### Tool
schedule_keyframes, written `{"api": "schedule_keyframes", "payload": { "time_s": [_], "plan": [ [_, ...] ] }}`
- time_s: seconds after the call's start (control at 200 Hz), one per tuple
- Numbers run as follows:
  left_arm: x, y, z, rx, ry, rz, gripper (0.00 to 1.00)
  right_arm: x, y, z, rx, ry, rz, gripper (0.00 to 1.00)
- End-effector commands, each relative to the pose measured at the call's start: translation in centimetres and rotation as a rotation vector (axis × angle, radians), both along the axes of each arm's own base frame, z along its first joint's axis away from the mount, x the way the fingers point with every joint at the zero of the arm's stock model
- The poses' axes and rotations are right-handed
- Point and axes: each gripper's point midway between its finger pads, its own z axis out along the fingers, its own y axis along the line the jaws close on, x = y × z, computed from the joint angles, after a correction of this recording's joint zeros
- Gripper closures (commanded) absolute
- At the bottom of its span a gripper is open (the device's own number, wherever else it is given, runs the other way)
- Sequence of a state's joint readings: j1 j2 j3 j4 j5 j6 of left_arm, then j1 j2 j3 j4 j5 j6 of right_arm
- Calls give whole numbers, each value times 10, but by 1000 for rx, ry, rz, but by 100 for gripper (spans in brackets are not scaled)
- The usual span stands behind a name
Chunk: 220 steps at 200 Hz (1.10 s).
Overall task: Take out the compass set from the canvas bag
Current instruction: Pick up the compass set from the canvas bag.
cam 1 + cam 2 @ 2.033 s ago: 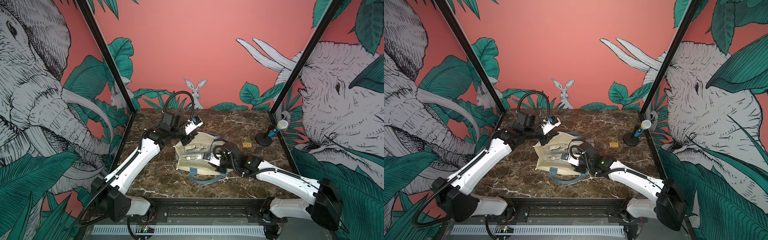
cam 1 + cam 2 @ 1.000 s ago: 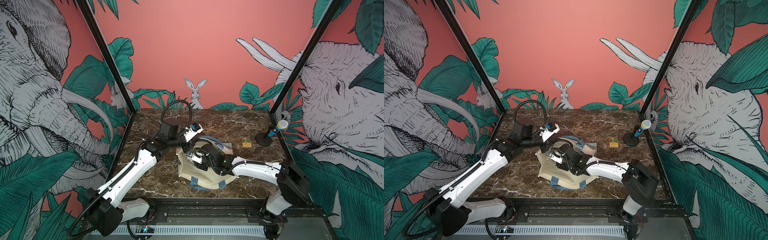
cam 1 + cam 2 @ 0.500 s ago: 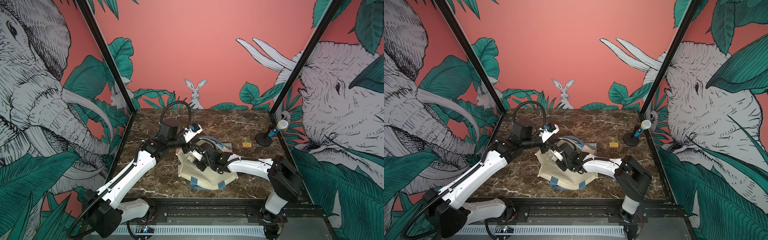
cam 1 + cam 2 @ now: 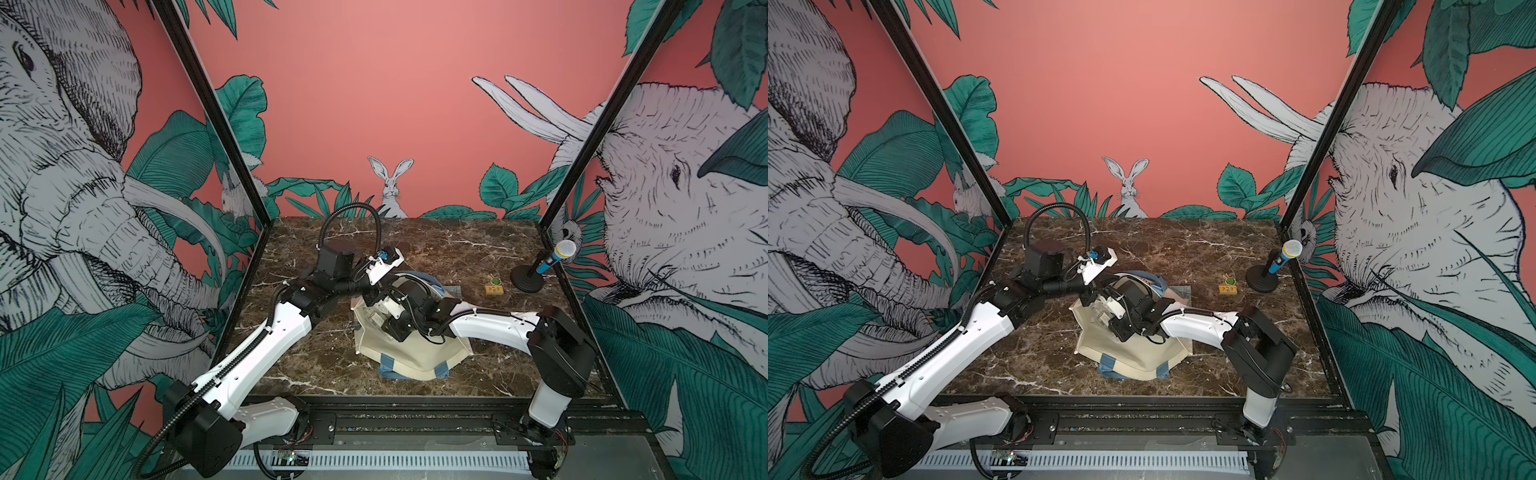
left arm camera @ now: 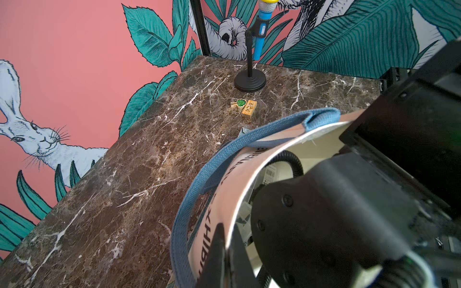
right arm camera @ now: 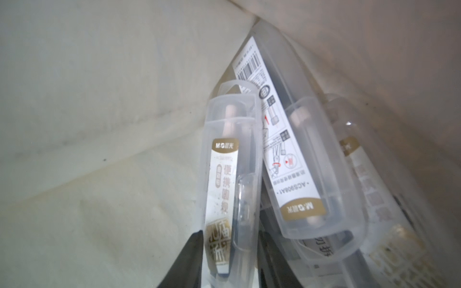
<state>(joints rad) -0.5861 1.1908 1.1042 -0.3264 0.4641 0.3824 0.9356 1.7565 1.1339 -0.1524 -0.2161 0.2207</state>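
Note:
The cream canvas bag (image 4: 415, 353) (image 4: 1133, 353) lies on the marble table, its mouth facing the back left. My left gripper (image 5: 228, 230) is shut on the bag's upper rim (image 5: 239, 174) and holds the mouth up, with the blue strap handle (image 5: 199, 179) hanging beside it. My right gripper (image 6: 229, 237) is deep inside the bag. Its two dark fingers stand on both sides of a clear plastic compass set case (image 6: 229, 162). Two more clear cases (image 6: 287, 149) (image 6: 374, 199) lie beside it. In both top views the right fingers are hidden in the bag.
A blue toy microphone on a black round stand (image 4: 540, 270) (image 5: 250, 79) stands at the back right. Two small wooden blocks (image 4: 494, 289) (image 5: 245, 107) lie near it. The right forearm (image 4: 490, 328) stretches low across the bag.
My right arm has pushed from the bag's front side into its mouth, and its jaws have opened wider around one case. The left gripper has kept the rim held up.

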Motion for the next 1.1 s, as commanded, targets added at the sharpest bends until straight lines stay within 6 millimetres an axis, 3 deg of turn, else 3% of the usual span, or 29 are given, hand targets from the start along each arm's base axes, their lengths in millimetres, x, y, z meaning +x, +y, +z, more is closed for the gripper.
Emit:
{"api": "schedule_keyframes", "payload": {
  "time_s": [0.0,0.25,0.36,0.505,0.825,1.095],
  "plan": [
    [-15,-4,27,-68,-78,-65,100,1,12,14,68,48,6,67],
    [-16,-2,28,-64,-87,-63,100,-1,21,19,118,117,-7,70],
    [-16,-2,27,-61,-87,-62,100,-4,24,18,122,173,-16,59],
    [-16,-1,26,-59,-89,-60,100,-5,26,17,123,204,-24,55],
    [-17,0,27,-59,-95,-56,100,-1,27,17,139,209,-41,70],
    [-17,1,25,-57,-94,-55,100,0,36,19,171,235,-43,67]
  ]
}}
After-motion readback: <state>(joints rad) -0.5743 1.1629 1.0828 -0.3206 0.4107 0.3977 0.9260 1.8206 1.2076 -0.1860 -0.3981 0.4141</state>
